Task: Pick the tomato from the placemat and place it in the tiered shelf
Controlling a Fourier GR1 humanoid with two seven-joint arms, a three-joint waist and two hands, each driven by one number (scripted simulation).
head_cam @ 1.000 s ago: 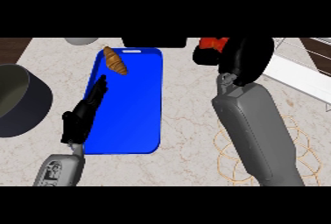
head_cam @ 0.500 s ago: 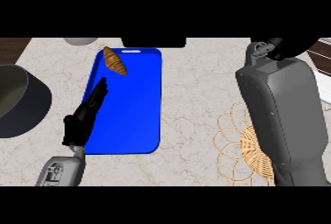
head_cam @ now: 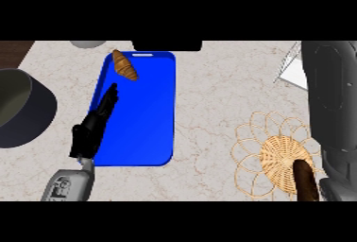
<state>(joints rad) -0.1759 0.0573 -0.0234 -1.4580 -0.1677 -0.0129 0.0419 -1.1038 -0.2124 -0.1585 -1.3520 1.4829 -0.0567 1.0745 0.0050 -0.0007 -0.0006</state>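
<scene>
- the left robot hand (head_cam: 94,127) is laid straight-fingered along the blue board (head_cam: 146,113), spread, holding nothing.
- a croissant (head_cam: 125,65) is seen on the board's far end.
- the right robot hand is out of sight; only its forearm (head_cam: 333,104) is shown.

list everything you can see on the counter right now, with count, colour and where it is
blue rounded rectangular board: 1, blue, left of centre on the counter
brown croissant-shaped pastry: 1, golden brown, on the board's far left corner
dark grey round pot: 1, dark grey, left edge, partly cut off
pale grey round object: 1, light grey, top edge, mostly cut off
black rectangular object: 1, black, top edge beyond the board
woven wicker flower-shaped trivet: 1, tan, lower right
dark brown stick-like object: 1, brown, on the trivet, by the right forearm
white slatted structure: 1, white, upper right, mostly hidden
marble counter: 1, beige
left hand: 1, black, fingers straight, over the board's left edge
right forearm: 1, grey, right edge; hand out of view
</scene>
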